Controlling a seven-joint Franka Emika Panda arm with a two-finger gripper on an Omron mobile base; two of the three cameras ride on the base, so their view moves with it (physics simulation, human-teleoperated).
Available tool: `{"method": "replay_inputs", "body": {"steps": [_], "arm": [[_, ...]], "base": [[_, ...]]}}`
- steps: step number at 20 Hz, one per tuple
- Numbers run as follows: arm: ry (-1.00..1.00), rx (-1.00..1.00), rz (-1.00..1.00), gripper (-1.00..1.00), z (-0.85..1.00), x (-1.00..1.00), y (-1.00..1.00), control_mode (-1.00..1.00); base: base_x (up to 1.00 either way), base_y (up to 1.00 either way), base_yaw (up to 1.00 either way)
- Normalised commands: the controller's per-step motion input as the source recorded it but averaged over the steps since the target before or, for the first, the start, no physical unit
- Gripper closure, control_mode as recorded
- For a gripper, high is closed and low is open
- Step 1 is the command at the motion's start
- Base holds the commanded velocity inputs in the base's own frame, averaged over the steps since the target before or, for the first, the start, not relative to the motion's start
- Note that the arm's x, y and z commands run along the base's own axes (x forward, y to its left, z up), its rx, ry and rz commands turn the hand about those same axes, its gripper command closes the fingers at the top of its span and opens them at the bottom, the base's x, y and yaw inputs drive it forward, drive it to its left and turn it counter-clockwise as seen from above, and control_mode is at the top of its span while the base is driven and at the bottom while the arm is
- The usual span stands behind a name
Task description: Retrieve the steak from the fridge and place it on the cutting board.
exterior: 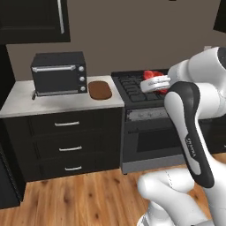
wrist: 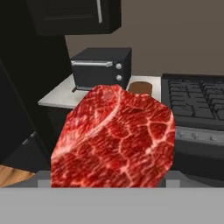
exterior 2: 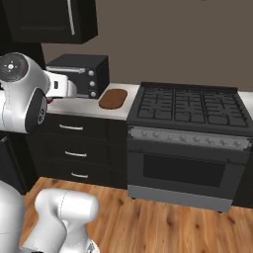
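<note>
While the arm reached out in front of the counter and stove [exterior 2: 188,108], the steak [wrist: 114,138] sat right in front of the hand camera, a marbled red slab standing upright at the pincer. The fingertips themselves showed on either side of the meat, clamped on it. In the left base view a bit of red meat [exterior: 151,74] showed just past the white hand, in front of the stove.

On the pale surface [exterior: 26,101] to the left of the stove lay the cutting board [exterior: 99,90], a reddish-brown oval, flat and bare, well apart from the steak. It also showed in the right base view [exterior 2: 113,98] between the toaster oven and the stove edge, and in the hand view its far end peeked out above the steak [wrist: 141,88]. The black toaster oven [exterior: 58,73] stood just beside the board, on the board's left, with its door shut and three knobs on its right side.

Below the surface were three dark drawers [exterior: 68,148] with pale handles. The stove's oven door [exterior 2: 185,170] was shut, with a row of knobs above it. A dark upper cabinet [exterior 2: 49,20] hung over the toaster oven. The floor [exterior 2: 163,222] was light wood planks.
</note>
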Motion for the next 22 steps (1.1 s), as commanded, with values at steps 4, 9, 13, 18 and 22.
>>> {"method": "replay_inputs", "body": {"steps": [4,9,13,18,22], "arm": [[0.0,0.0,0.0,1.0,0.0,0.0,0.0,1.0],[0.0,0.0,0.0,1.0,0.0,0.0,0.0,1.0],[0.0,0.0,0.0,1.0,0.0,0.0,0.0,1.0],[0.0,0.0,0.0,1.0,0.0,0.0,0.0,1.0],[0.0,0.0,0.0,1.0,0.0,0.0,0.0,1.0]], "base": [[0.33,0.0,0.0],[0.46,0.01,0.0],[0.44,0.0,0.0],[0.41,0.0,0.0],[0.46,0.0,0.0]]}}
